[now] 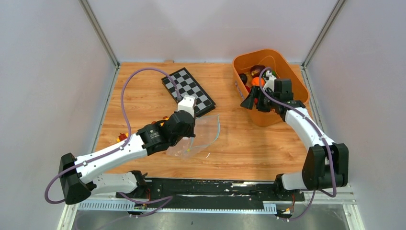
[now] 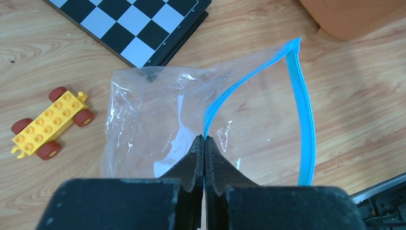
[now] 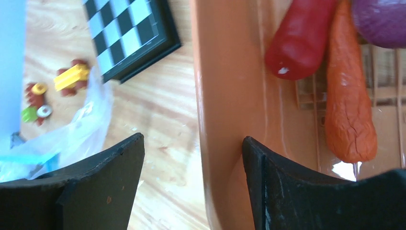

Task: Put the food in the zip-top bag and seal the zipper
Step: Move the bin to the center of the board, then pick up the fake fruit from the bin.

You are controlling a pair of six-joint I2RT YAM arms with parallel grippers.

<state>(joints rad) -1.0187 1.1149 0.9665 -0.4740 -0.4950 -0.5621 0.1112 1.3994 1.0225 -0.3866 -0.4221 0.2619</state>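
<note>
**Left pincer (image 2: 204, 143) pinches zip-top bag (image 2: 143, 110); right pincer (image 3: 193, 141) gapes**

Left nips, seemingly, the bag's zipper (image 2: 305, 120), bag lying on the bench (image 2: 364, 96). Farther off, right straddles the orange basket (image 3: 225, 96) wall; food (image 3: 349, 110) lies inside.

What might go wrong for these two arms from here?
The open right gripper straddles the wall of the orange plastic basket, so closing might grab the wall rather than the orange toy carrot inside. The shut left gripper pinches only a sliver of the light-blue zipper strip of the clear plastic bag. The strip may slip and the mouth collapse.
</note>
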